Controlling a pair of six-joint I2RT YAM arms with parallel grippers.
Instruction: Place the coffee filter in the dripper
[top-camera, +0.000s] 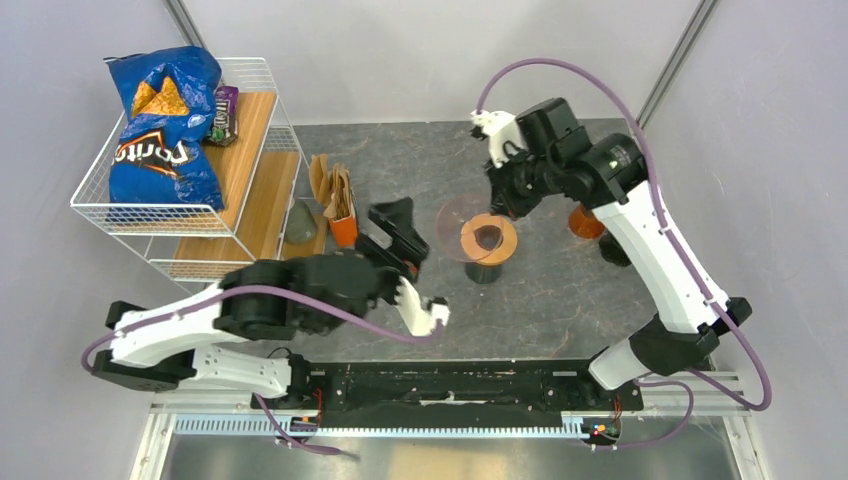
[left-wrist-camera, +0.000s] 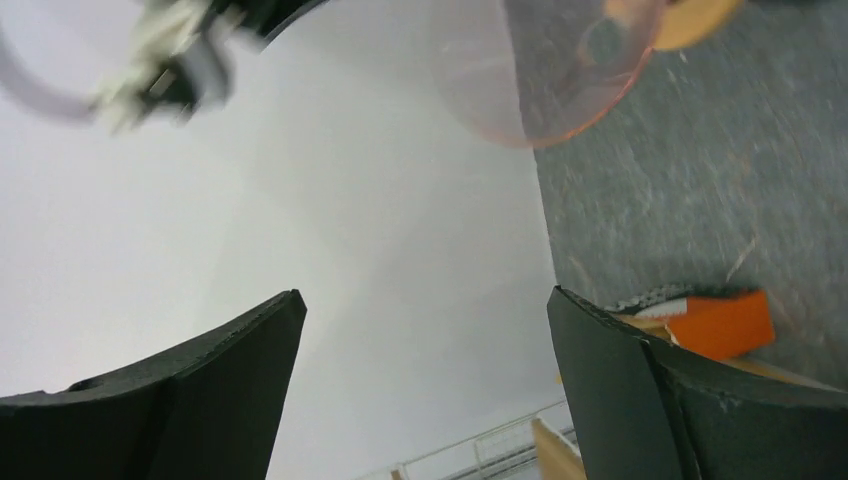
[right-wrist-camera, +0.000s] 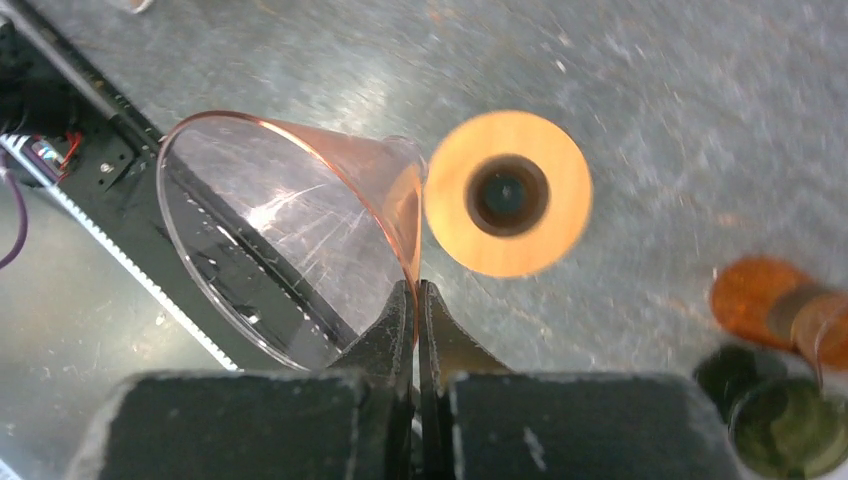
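Two grippers are in view, and only one carries a load. The right gripper (right-wrist-camera: 418, 300) is clamped on the thin wall of the dripper (right-wrist-camera: 280, 240), a clear orange-tinted cone, gripping it at the rim of the wide mouth. The cone is tipped on its side, with its wide mouth facing the left arm and its narrow end just beside the wooden ring (right-wrist-camera: 507, 193) that stands on the table (top-camera: 560, 290). The left gripper (top-camera: 392, 228) is spread wide with nothing between its fingers (left-wrist-camera: 620, 390), and it sits between the dripper and the filters (top-camera: 330, 185). The filters, a bunch of brown paper cones, stand upright in an orange holder (top-camera: 343, 230) just beside the left gripper and next to the wire rack (top-camera: 180, 215). No filter is touched by either gripper, and the dripper's inside is bare.
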